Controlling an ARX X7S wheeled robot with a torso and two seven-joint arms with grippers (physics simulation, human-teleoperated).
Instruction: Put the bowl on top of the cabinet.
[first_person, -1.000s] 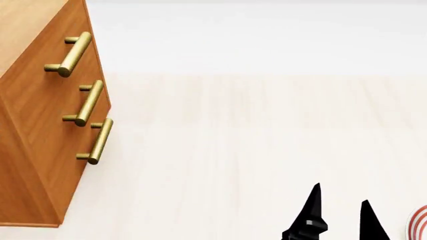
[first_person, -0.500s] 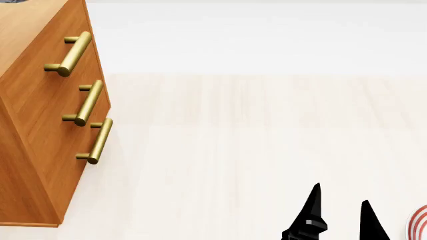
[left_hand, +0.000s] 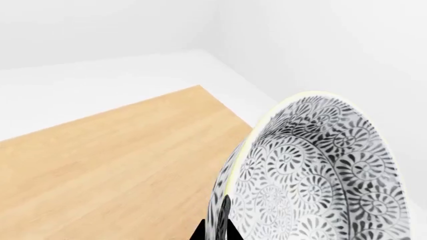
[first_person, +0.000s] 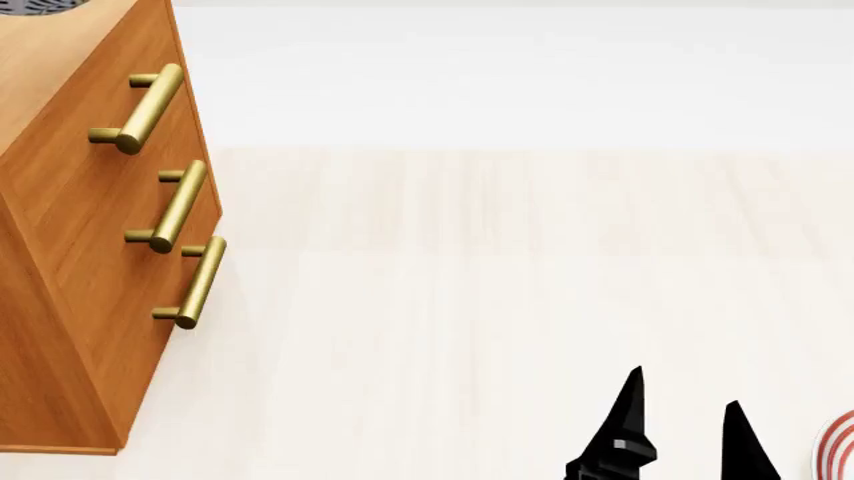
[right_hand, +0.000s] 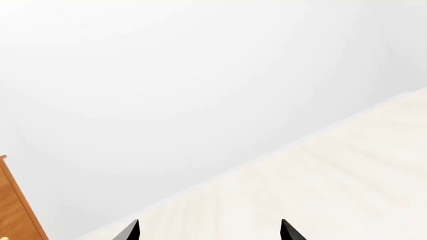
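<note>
Pale wood floor (first_person: 507, 300) runs to a white wall. At the head view's left edge stands the cabinet (first_person: 94, 260), three brass handles (first_person: 174, 205) on its front. Over its top the left claw (left_hand: 217, 231) grips the bowl (left_hand: 320, 175) by the rim, tilted on edge. The right claw (first_person: 681, 425) hangs open and empty near a red-ringed plate (first_person: 838, 445).
</note>
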